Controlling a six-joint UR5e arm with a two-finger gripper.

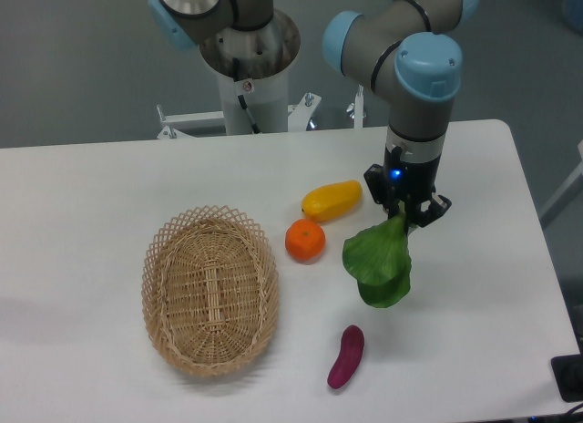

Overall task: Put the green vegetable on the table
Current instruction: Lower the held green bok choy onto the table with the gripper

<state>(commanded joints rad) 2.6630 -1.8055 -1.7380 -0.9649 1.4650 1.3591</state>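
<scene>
The green vegetable (378,263) hangs leaves-down from my gripper (399,221), which is shut on its stem end; the stem itself is hidden between the fingers. Its broad dark leaves reach down to about the white table (474,304), right of centre; whether they touch the surface I cannot tell. The arm comes down from above at the back right.
An orange (305,240) and a yellow oblong fruit (332,200) lie just left of the vegetable. A small purple eggplant (346,356) lies in front of it. An oval wicker basket (210,289) stands to the left. The table's right edge is near.
</scene>
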